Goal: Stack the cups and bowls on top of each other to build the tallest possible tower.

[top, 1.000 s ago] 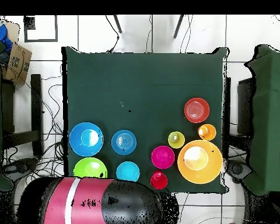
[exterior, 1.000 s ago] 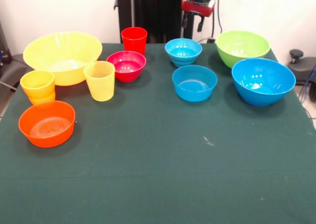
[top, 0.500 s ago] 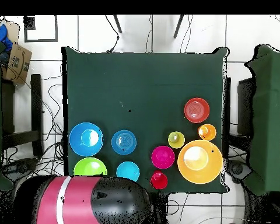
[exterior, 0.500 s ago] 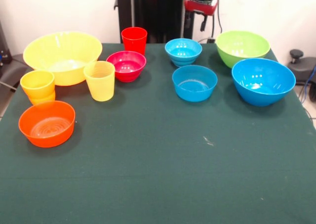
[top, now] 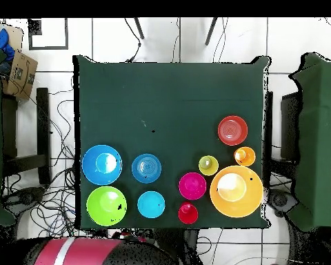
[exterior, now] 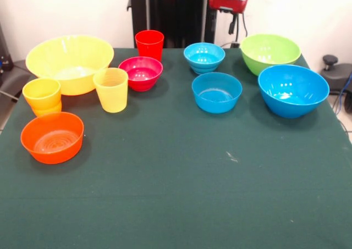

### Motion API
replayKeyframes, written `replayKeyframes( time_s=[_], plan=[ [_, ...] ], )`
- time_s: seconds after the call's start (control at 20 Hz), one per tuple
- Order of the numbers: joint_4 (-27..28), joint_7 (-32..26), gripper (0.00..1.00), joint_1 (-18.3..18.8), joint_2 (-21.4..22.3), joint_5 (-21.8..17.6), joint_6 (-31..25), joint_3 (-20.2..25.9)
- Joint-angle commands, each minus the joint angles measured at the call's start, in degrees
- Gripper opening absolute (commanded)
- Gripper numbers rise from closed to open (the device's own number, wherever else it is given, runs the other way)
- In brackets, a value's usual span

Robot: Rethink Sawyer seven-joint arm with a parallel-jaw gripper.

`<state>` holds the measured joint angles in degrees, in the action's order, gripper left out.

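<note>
We see a red cup, a magenta bowl, a lime green bowl, a shallow orange bowl and a dark green tablecloth.

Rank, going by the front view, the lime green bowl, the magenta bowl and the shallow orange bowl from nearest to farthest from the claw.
The claw hangs at the table's far edge.
1. Lime green bowl, just below and right of it.
2. Magenta bowl, further left, mid-row.
3. Shallow orange bowl, far left, toward the camera.
</note>
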<state>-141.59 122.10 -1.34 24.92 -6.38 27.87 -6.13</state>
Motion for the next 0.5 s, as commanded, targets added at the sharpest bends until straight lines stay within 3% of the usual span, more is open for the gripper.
replayKeyframes(
  time_s=[0.05, 0.5],
  plan=[
    [4.61, 2.26, 1.0, 2.31, 7.07, -2.17, -11.17, 4.99],
    [10.36, 1.68, 1.0, 2.27, 5.26, -3.21, -13.05, 4.2]
  ],
)
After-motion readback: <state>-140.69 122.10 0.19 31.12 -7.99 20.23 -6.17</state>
